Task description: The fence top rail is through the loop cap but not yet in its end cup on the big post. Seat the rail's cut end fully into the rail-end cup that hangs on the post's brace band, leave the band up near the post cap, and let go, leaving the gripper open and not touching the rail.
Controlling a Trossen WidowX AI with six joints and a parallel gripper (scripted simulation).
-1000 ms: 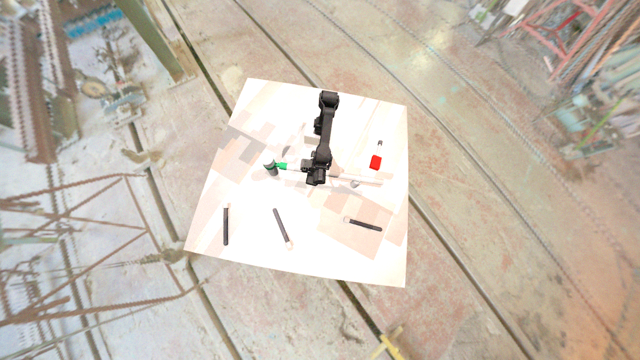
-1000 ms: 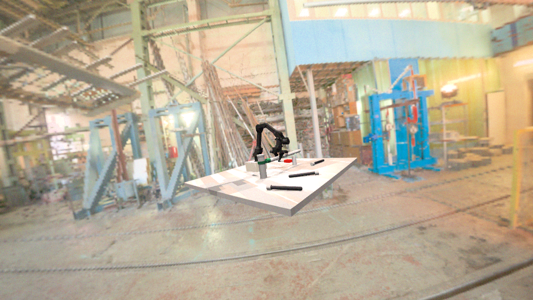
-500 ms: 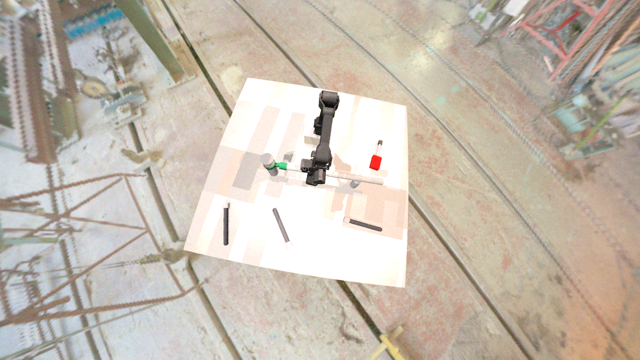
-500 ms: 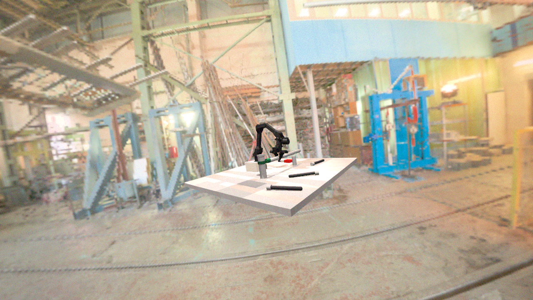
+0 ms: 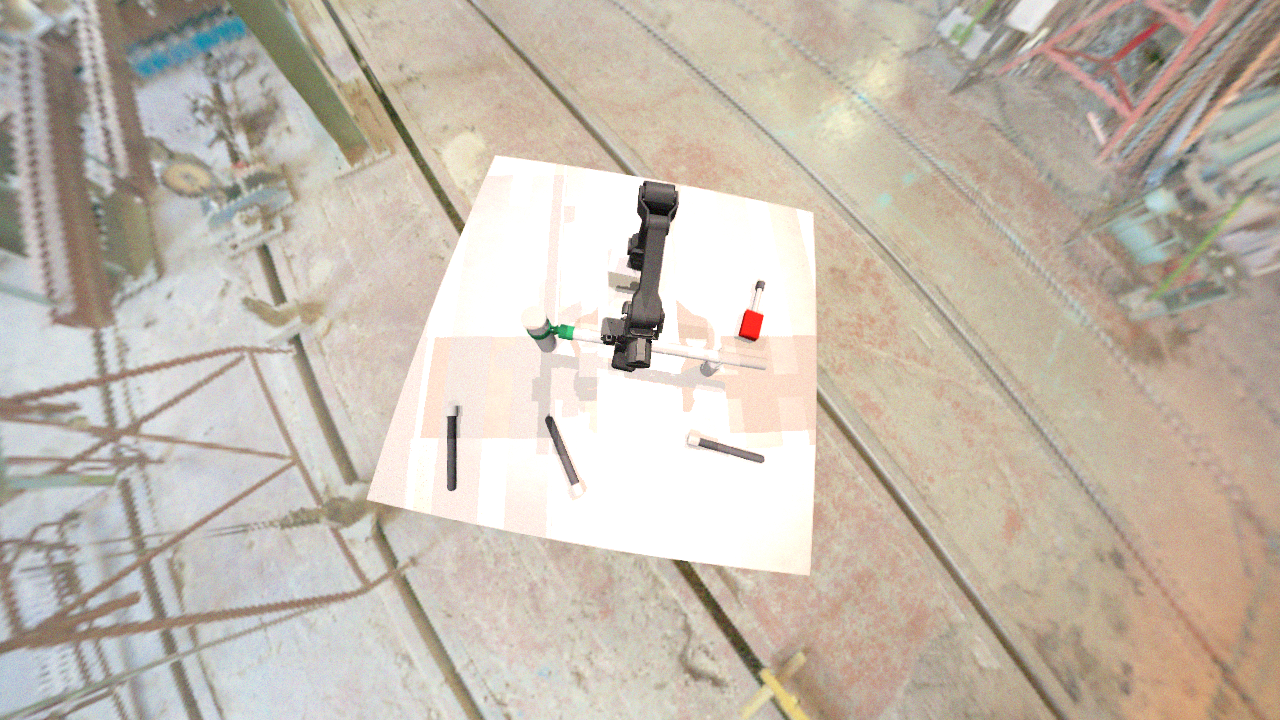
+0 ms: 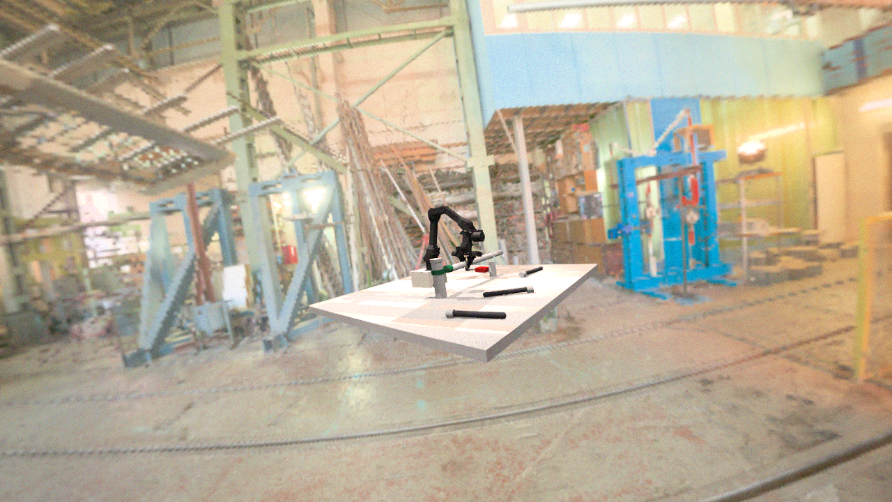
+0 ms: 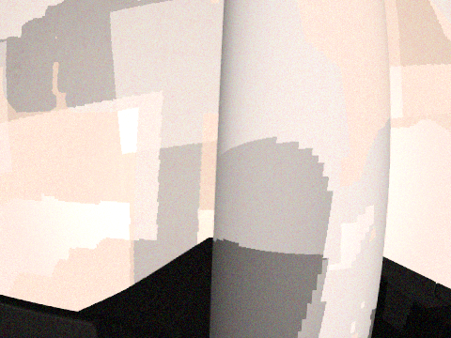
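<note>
Rail (image 5: 675, 348) (image 6: 477, 259) (image 7: 301, 141) in top view: pale, straight tube over counter (image 5: 626, 501) (image 6: 398, 312), one end at green cup (image 5: 565, 332) (image 6: 447, 268); seating depth can't tell. Tool (image 5: 631, 353) (image 6: 469, 262) covers its middle. Exterior adds height: rail held up between big gray post (image 6: 440, 284) and short post (image 6: 493, 268). Wrist: smooth cylinder, tool closed partway, gripping rail; cup out of view.

Past the pincer (image 5: 623, 361) (image 6: 469, 264), the rail (image 5: 689, 350) (image 6: 493, 255) (image 7: 301, 117) looks smooth, matt, like pale painted metal. The cup (image 5: 564, 332) (image 6: 447, 268) beside it resembles green plastic; the pincer's own surfaces look like dark matt plastic.
</note>
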